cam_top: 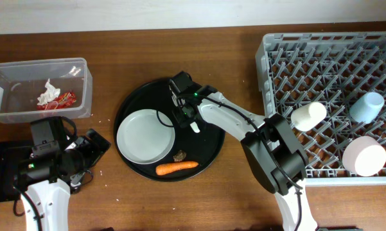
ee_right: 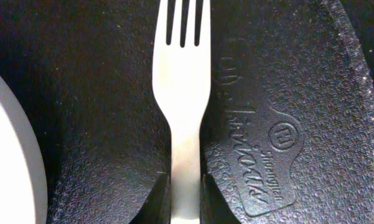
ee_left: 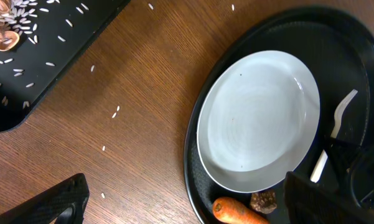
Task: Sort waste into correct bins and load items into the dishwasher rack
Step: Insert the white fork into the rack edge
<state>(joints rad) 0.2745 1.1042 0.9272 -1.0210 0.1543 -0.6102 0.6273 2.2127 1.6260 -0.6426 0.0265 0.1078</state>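
Note:
My right gripper (ee_right: 185, 199) is shut on the handle of a white fork (ee_right: 185, 81) that lies flat on the round black tray (ee_right: 299, 74); from overhead the gripper (cam_top: 186, 114) sits at the tray's upper middle. A white plate (cam_top: 146, 136) lies on the tray's left half. An orange carrot (cam_top: 176, 167) and a brown food scrap (cam_top: 179, 155) rest at its front. My left gripper (ee_left: 187, 208) hangs open over the bare table left of the tray. The clear tub (cam_top: 26, 72) holds a red wrapper (cam_top: 65, 98) and white tissue (cam_top: 49, 92).
The grey dishwasher rack (cam_top: 334, 64) at the right holds a small white cup (cam_top: 308, 115), a light blue cup (cam_top: 367, 106) and a white bowl (cam_top: 364, 156). A shallow black rectangular tray (ee_left: 43, 56) with rice grains lies at the left front. Stray grains dot the wood.

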